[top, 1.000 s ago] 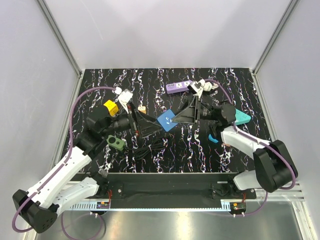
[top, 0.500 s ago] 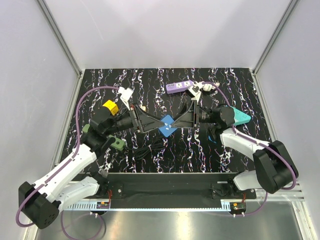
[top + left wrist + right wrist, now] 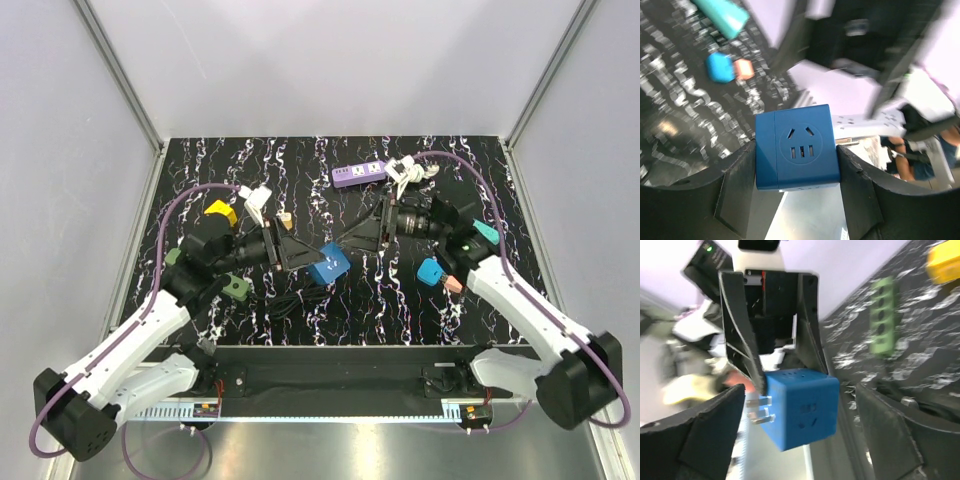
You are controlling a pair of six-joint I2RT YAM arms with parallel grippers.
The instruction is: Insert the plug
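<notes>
A blue cube plug [image 3: 332, 263] with sockets on its faces hangs above the table's middle. My left gripper [image 3: 317, 259] is shut on it; in the left wrist view the blue cube plug [image 3: 797, 147] sits squeezed between both pads. My right gripper [image 3: 345, 240] stands open just right of the cube. In the right wrist view its fingers [image 3: 705, 437] flank the blue cube plug [image 3: 801, 407] with gaps on both sides, and the cube's metal prongs [image 3: 759, 410] point left. A purple power strip [image 3: 360, 173] lies at the back of the table.
On the left lie a yellow block [image 3: 220, 212], a green adapter [image 3: 236, 287] and a white plug [image 3: 255, 197]. A black cable [image 3: 300, 296] is coiled below the cube. At right lie a teal piece [image 3: 485, 232] and a light-blue plug [image 3: 432, 272]; a white plug [image 3: 405, 172] sits beside the strip.
The left gripper came in and shut on the blue cube. The right gripper, which held the cube, opened and let go. The cube shifted slightly toward the near edge.
</notes>
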